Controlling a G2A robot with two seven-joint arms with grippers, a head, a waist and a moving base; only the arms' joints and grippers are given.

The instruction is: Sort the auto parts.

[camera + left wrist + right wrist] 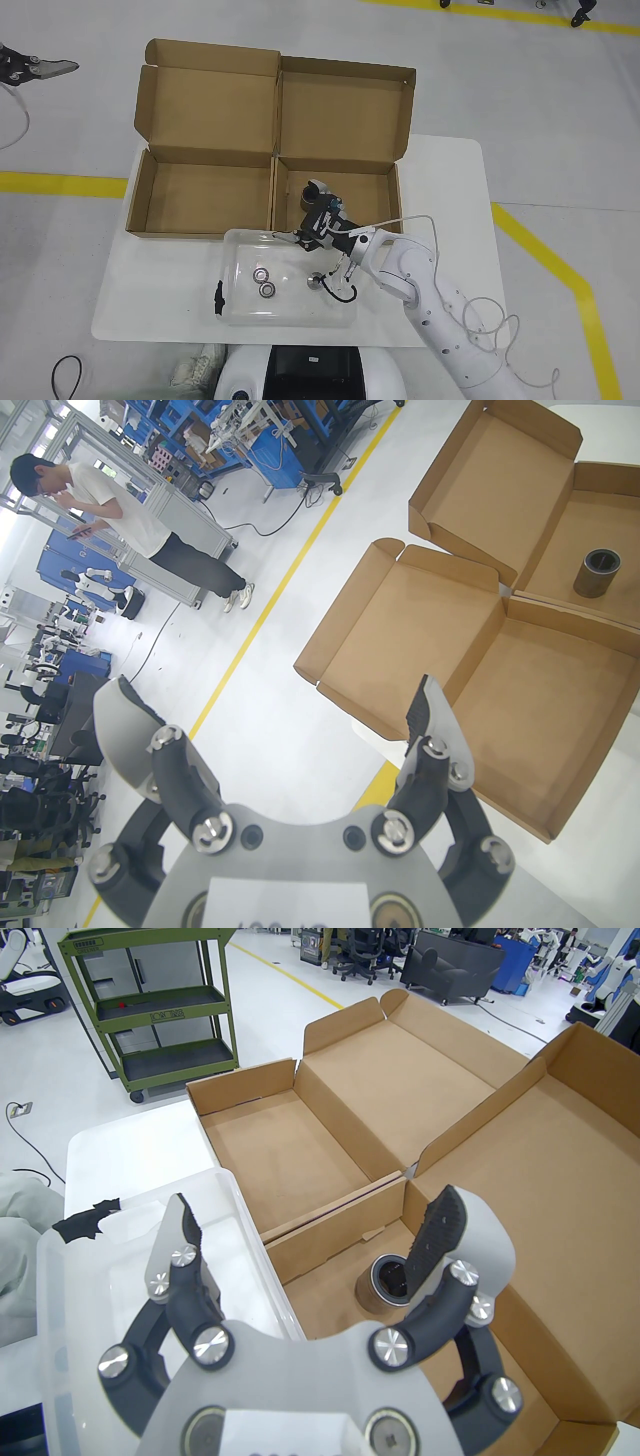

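Two boxes (200,198) (362,196); one bin (231,262); one cylinder (317,187); two bearings (261,272) (268,290).

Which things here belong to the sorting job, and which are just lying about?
Job: metal sleeve in the right box; two rings and a small part in the clear bin; left box; open right tool.
Lying about: black tape scrap on the bin rim; green cart.

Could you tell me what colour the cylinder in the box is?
The cylinder is dark brownish grey; the left wrist view shows it best.
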